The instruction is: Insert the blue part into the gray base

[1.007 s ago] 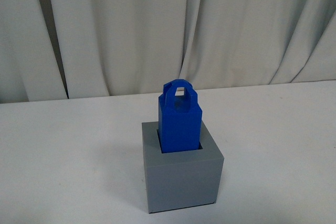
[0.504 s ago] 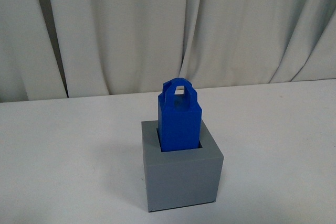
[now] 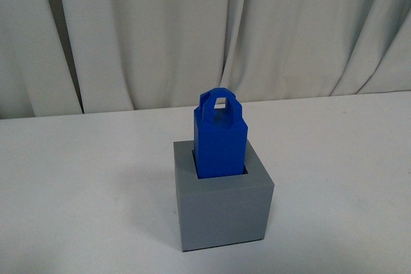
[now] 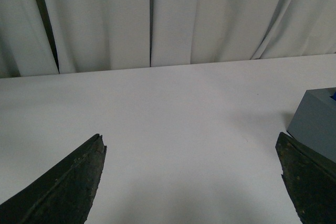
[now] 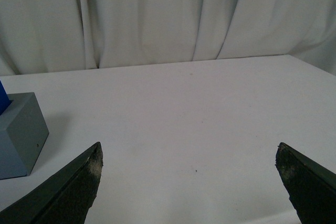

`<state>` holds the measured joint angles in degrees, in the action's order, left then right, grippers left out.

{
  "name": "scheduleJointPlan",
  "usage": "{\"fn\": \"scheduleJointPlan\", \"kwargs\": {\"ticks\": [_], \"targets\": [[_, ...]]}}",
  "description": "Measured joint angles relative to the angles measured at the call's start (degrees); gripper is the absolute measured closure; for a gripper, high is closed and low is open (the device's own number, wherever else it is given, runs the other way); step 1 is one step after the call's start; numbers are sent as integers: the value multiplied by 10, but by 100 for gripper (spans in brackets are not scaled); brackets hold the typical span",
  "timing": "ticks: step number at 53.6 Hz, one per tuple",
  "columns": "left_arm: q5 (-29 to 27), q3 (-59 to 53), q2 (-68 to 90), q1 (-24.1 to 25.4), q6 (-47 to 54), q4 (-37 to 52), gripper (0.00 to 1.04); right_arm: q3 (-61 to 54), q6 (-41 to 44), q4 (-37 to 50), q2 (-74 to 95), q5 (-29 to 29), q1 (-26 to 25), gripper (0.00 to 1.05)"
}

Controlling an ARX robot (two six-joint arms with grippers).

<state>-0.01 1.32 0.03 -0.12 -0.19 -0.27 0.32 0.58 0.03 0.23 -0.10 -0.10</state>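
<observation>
The blue part (image 3: 220, 139) stands upright in the square recess of the gray base (image 3: 223, 210), its looped handle on top, in the middle of the white table in the front view. No gripper shows in the front view. In the left wrist view my left gripper (image 4: 191, 179) is open and empty over bare table, with a corner of the gray base (image 4: 315, 124) beside one finger. In the right wrist view my right gripper (image 5: 189, 182) is open and empty, with the gray base (image 5: 18, 132) and a sliver of the blue part (image 5: 2, 100) off to one side.
The white table (image 3: 83, 178) runs back to a pale curtain (image 3: 160, 36) hanging along its far edge. Nothing else stands on the table in any view.
The blue part sits at about the same height and stands straighter in the base. The base has barely shifted.
</observation>
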Motion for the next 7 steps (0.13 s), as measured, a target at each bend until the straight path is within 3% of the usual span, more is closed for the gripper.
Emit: {"fn": "scheduleJointPlan", "kwargs": {"ticks": [7], "targets": [[0, 0, 0, 0, 0, 0, 6, 0, 0, 0, 0, 0, 0, 7]]}}
